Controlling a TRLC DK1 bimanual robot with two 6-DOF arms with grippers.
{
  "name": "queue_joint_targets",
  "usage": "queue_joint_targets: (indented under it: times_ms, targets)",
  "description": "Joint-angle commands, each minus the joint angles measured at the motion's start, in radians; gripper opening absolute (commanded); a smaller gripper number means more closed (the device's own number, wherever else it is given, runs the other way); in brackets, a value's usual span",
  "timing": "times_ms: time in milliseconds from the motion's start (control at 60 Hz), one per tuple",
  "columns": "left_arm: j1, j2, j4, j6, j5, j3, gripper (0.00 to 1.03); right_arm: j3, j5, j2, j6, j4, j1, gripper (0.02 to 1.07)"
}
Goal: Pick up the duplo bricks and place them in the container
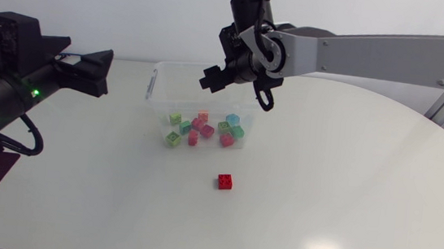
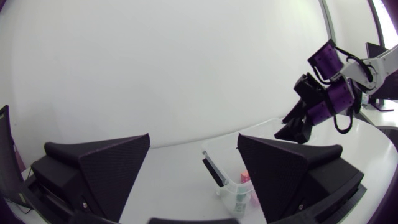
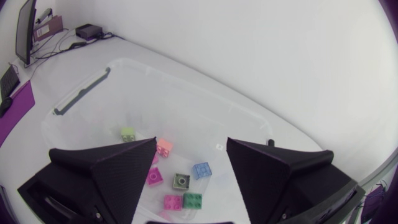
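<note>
Right fingers (image 3: 106,174) spread above container (image 3: 155,106) — bricks (image 3: 180,182) beneath, between them.

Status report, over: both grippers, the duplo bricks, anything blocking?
Left gripper open, empty, apart from the container. Right gripper open, empty, over the container. One red brick out on the table; other bricks inside. Nothing blocking it.

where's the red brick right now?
Head view: the red brick lies alone on the table, outside the container, just off its near wall, roughly mid-table between both arms.
</note>
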Motion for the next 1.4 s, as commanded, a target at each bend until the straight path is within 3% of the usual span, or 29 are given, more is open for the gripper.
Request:
queue_joint_targets:
  times_ms: [0, 217, 467, 700, 1000, 1150, 1383]
  targets:
    - [0.027, -0.036, 0.020, -0.024, -0.006, -0.043, 0.98, -0.088, 0.030, -0.103, -0.008, 0.047, 0.020, 1.02]
    - [0.103, -0.187, 0.034, -0.019, -0.006, -0.158, 0.99, -0.302, 0.169, -0.306, 0.081, 0.054, 0.092, 1.02]
    - [0.132, -0.317, 0.022, -0.022, -0.004, -0.295, 0.99, -0.565, 0.175, -0.491, 0.298, 0.031, 0.166, 1.02]
    - [0.127, -0.423, 0.008, -0.022, -0.004, -0.407, 0.98, -0.664, 0.175, -0.467, 0.493, -0.045, 0.200, 1.02]
    - [0.130, -0.556, -0.021, -0.025, -0.004, -0.502, 0.98, -0.558, 0.177, -0.207, 0.702, -0.246, 0.240, 1.02]
    - [0.126, -0.599, -0.039, -0.029, -0.004, -0.522, 0.98, -0.504, 0.177, -0.149, 0.719, -0.276, 0.238, 1.02]
    - [0.126, -0.693, -0.073, -0.056, -0.006, -0.563, 0.98, -0.322, -0.001, -0.002, 0.726, -0.375, 0.204, 1.02]
